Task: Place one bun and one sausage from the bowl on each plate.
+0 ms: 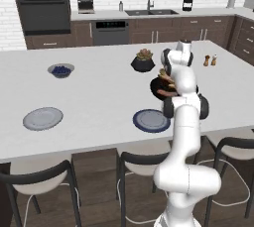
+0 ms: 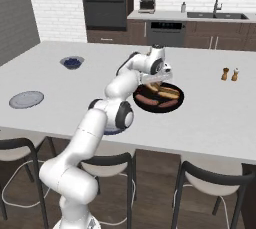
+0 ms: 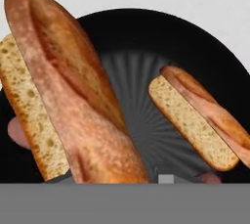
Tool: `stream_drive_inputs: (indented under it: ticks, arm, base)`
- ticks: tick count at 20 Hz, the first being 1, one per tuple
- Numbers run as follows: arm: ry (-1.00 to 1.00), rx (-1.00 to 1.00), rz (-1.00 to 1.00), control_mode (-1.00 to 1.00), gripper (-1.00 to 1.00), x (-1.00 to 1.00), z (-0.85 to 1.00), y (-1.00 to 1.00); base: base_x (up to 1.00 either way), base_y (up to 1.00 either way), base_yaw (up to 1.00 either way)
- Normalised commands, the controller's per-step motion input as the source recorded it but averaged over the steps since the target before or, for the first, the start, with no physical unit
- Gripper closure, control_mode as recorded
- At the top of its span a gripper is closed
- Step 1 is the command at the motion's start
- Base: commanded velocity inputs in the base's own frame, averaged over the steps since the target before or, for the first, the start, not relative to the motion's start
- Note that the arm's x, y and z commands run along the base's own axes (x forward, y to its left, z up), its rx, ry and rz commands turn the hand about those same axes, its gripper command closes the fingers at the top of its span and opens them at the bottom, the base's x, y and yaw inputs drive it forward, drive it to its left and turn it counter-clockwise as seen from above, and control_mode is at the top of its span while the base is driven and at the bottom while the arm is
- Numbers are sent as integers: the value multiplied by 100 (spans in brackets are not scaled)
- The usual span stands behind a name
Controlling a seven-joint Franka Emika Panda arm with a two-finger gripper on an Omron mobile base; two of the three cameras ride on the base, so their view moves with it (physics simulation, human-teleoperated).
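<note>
Gripper [image 2: 156, 80] over bowl [image 2: 176, 104] w/ bun [image 3: 73, 96] close up (grip state: can't tell)

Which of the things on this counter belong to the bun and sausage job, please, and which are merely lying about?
Part of the job:
black bowl
buns and sausages in it
plain grey plate
blue-rimmed plate

Lying about:
berry bowl
succulent pot
salt and pepper shakers
</note>
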Motion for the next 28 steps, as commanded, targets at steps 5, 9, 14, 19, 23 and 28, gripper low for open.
stream_drive_inputs:
  ticks: [5,9,14,19,23,28]
  arm:
    - [-36,-7,0,-100,100,-100,-9,95]
    - [-35,-8,0,-100,100,-100,-29,100]
    - [-41,-12,0,-100,100,-100,-46,92]
    - [-48,-12,0,-100,100,-100,-37,57]
    - [-39,-21,-1,-100,100,-100,-50,34]
    - [-9,-14,-11,-100,100,-70,-41,0]
  base:
    - [0,0,0]
    - [0,0,0]
    - [0,0,0]
    - [0,0,0]
    - [0,0,0]
    - [0,0,0]
